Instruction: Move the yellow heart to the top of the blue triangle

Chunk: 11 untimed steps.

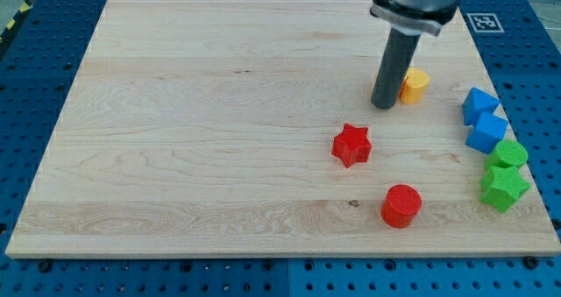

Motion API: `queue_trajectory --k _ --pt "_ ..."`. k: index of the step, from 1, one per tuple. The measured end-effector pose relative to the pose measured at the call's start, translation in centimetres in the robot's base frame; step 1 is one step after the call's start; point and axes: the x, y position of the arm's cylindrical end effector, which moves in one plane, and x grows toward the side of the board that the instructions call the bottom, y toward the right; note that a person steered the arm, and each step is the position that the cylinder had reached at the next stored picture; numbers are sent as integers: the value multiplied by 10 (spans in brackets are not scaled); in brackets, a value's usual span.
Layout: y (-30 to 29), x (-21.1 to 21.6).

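As the tip touches the left side of the yellow heart, with no claw fitted, push slowly rightward, keeping contact centred, until it sits above the blue triangle.

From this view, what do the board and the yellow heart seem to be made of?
The board looks like pale, unvarnished wood: grain lines and small knots show, with little shine. The yellow heart, just right of my tip, looks like matte moulded or printed plastic, judging by its even, saturated colour; I cannot be certain.
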Motion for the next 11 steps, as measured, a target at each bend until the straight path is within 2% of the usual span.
queue_trajectory --k 2,3,5,6,7,8,11 --pt "6 -10" --pt "7 16" --pt "30 -17" --pt "28 -17" --pt "18 -41" --pt "50 -36" --pt "62 -21"
